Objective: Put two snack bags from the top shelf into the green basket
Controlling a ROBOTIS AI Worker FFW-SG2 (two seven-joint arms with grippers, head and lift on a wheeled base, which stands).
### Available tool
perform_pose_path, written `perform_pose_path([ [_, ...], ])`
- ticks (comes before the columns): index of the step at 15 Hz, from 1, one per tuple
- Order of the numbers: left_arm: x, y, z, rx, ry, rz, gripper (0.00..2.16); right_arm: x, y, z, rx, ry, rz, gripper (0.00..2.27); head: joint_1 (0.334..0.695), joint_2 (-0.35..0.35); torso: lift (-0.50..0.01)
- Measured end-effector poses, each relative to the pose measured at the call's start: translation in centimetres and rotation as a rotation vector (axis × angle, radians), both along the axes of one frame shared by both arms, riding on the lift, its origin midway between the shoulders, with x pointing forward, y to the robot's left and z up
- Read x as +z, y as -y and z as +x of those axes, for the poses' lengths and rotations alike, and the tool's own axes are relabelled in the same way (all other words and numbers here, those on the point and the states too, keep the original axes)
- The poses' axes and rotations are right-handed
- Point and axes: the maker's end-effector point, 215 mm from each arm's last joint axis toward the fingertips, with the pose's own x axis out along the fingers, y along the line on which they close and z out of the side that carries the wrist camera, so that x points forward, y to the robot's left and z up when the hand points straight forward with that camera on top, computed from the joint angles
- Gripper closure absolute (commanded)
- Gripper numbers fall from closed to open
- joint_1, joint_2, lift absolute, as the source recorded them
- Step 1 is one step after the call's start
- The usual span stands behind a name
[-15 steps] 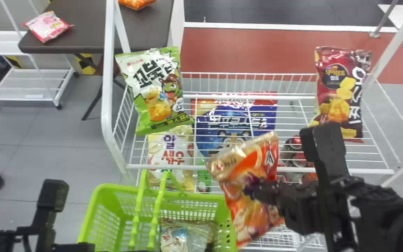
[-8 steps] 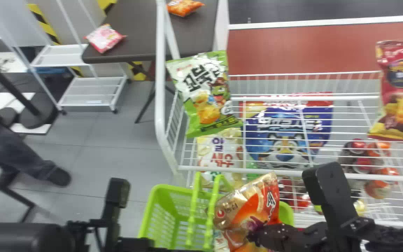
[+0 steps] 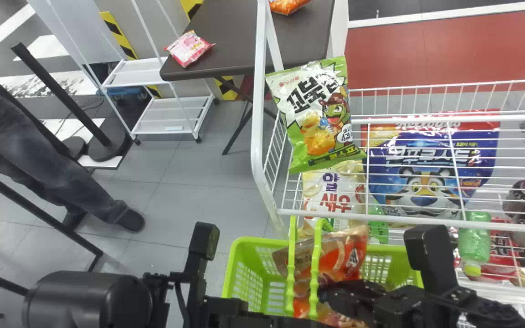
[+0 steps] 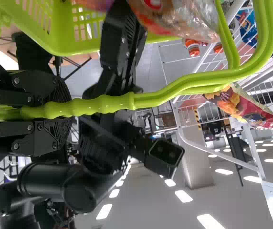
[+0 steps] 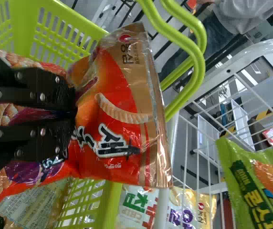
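Right claw [image 3: 324,291] is nearly closed, fingers pinching the orange snack bag [image 3: 347,250], which is over the green basket's [image 3: 244,278] opening, right by the handles [image 3: 314,259]; left claw [image 3: 290,322] has its fingers clamped round those handles; there's another bag [image 5: 29,205] down in the basket too, and a green snack bag [image 3: 319,114] up at the white rack [image 3: 258,136].
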Motion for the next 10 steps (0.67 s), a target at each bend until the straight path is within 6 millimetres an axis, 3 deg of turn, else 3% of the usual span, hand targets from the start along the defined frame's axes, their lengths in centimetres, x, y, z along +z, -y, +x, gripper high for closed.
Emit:
perform_pose_path([
  [2, 0.0, 0.0, 0.0, 0.002, -0.002, -0.001, 2.15, 0.4, 0.9, 0.0, 0.003, 0.017, -0.008, 0.06, 0.695, 0.35, -0.001],
  [4, -0.1, 0.0, 0.0, 0.004, -0.006, -0.002, 2.15, 2.4, 2.4, 1.1, -0.026, 0.096, -0.005, 0.06, 0.695, 0.35, -0.001],
  [6, -0.2, 0.0, -0.1, 0.007, -0.011, -0.005, 2.15, 5.5, 4.5, 3.9, -0.1, 0.251, 0.002, 0.07, 0.695, 0.341, -0.001],
  [8, -0.3, 0.0, -0.2, 0.008, -0.014, -0.006, 2.15, 8.0, 7.5, 7.1, -0.207, 0.391, -0.006, 0.07, 0.695, 0.273, -0.001],
  [10, -0.3, 0.1, -0.2, 0.008, -0.015, -0.008, 2.15, 9.6, 12.1, 10.4, -0.356, 0.549, -0.041, 0.07, 0.695, 0.187, -0.001],
])
